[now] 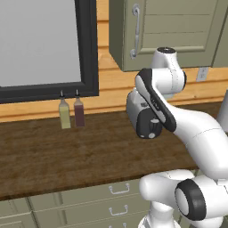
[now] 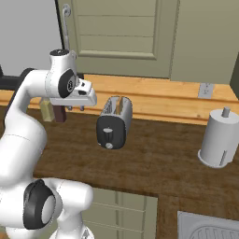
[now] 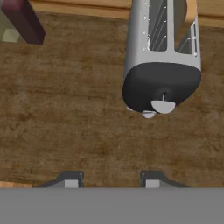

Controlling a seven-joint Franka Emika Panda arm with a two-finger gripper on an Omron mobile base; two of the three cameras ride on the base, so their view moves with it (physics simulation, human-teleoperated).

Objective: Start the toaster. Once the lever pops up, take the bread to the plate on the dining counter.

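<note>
Dark wood-grain counter across the middle of both base views, orange wood wall strip behind, grey-green cabinet doors above, grey-green drawers along the lower edge of the left base view. Black-framed window at upper left of the left base view, with two bottles beneath it: a pale yellow-green one and a dark red one just beside it. White paper-towel roll at the right of the right base view, a wall outlet above it, a corner of a metal sink at lower right. Toaster near the centre of the right base view, standing on the counter with its black end panel facing the camera; partly hidden behind the forearm at centre right of the left base view. Lever low on the black panel in the hand view, a smaller pale knob just below it. Bread standing in the toaster's right-hand slot at the upper right of the hand view, tan edge showing above the rim. Gripper at the bottom centre of the hand view, fingers well apart with nothing between them, held above bare counter short of the toaster and touching nothing; in the right base view at left of centre, just left of the toaster.
</note>
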